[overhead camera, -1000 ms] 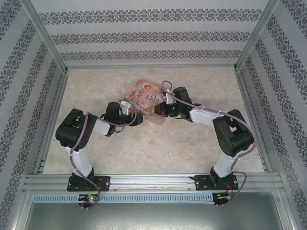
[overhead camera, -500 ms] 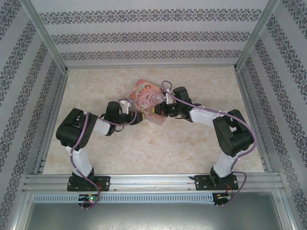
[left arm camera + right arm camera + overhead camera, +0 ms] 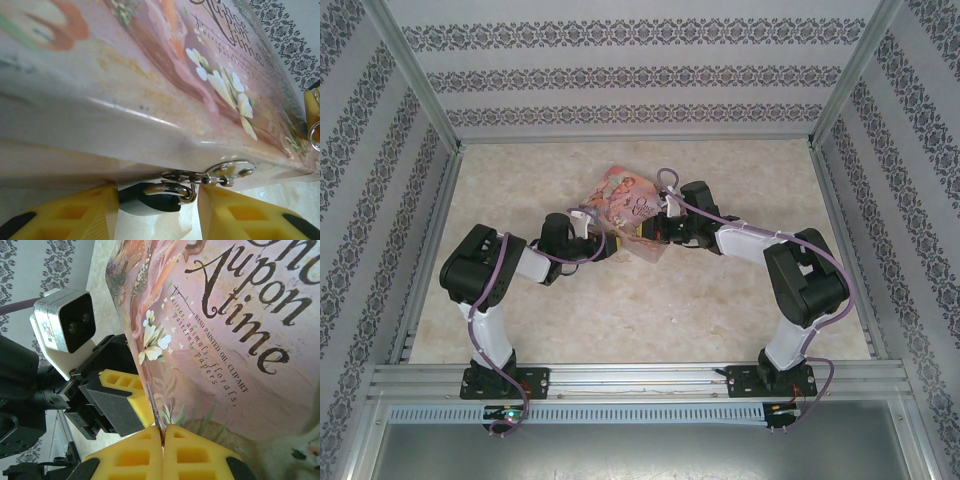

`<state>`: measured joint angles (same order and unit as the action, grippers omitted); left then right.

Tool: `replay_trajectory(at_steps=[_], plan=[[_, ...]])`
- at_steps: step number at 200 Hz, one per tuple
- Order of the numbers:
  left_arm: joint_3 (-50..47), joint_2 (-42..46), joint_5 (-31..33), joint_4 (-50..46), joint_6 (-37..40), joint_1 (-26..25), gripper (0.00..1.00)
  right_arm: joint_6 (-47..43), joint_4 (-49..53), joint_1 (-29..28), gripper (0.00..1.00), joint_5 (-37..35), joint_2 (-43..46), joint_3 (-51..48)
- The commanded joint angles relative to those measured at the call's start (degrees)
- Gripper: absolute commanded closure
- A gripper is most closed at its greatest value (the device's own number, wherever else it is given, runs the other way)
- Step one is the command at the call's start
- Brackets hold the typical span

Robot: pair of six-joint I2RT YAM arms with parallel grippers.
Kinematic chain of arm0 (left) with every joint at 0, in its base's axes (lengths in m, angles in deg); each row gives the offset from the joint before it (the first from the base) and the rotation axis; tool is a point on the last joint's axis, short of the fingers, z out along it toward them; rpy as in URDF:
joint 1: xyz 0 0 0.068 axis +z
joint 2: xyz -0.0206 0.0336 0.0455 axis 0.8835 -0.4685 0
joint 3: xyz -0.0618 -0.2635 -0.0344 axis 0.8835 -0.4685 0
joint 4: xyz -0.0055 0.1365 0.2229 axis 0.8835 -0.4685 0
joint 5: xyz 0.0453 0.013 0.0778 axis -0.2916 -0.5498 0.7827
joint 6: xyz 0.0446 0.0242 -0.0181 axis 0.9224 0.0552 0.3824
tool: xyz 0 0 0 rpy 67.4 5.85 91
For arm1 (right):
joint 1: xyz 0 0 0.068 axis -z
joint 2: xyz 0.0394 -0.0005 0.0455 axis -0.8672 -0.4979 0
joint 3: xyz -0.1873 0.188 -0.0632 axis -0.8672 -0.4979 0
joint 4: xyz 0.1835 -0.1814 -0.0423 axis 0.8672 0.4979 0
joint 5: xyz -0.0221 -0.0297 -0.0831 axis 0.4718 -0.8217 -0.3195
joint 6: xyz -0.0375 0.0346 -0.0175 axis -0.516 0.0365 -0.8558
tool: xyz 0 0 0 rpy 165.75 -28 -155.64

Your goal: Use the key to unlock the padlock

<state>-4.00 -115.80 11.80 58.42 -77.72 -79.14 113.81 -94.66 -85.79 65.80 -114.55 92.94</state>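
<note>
Pink printed metal, the tin (image 3: 625, 200) sits in the middle of the worktop (image 3: 740, 300), with one arm reaching in from each side.

In the left wrist view, the padlock (image 3: 147, 197) lies just under the tin's lower edge. Its dark teal body lies on its side, with the long axis running along that edge. The body end points at one yellow finger (image 3: 75, 217). The shackle (image 3: 189, 194) points at the other finger and is hooked into a short run of silver links (image 3: 192, 176) that leads to a clasp plate on the tin.

The left gripper (image 3: 157, 195) is part open and straddles the padlock along its length. One finger is touching or just beside the body, I cannot tell which. The other stands just clear of the shackle.

The right gripper (image 3: 162, 440) meets the tin's corner, and its yellow fingers are pressed fully together. A thin dark sliver shows at their seam, and I cannot tell what it is. In the left wrist view, a silver ring (image 3: 314, 135) hangs by a yellow finger at the right border.

From above, both grippers meet at the tin's near edge. The padlock is too small to pick out there.
</note>
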Motion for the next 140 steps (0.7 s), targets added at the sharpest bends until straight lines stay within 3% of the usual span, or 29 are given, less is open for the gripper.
replay_trajectory(at_steps=[1, 140], plan=[[-0.55, -1.07, -2.52, 4.95, -0.64, -1.11, 0.55, -0.69, 7.06, -0.54, 1.00, -1.62, -2.56, -1.11], [-0.63, -1.81, -2.13, 4.82, -0.35, -2.07, 0.58, -0.65, 6.97, -0.81, 1.00, -1.77, -2.69, -1.02]])
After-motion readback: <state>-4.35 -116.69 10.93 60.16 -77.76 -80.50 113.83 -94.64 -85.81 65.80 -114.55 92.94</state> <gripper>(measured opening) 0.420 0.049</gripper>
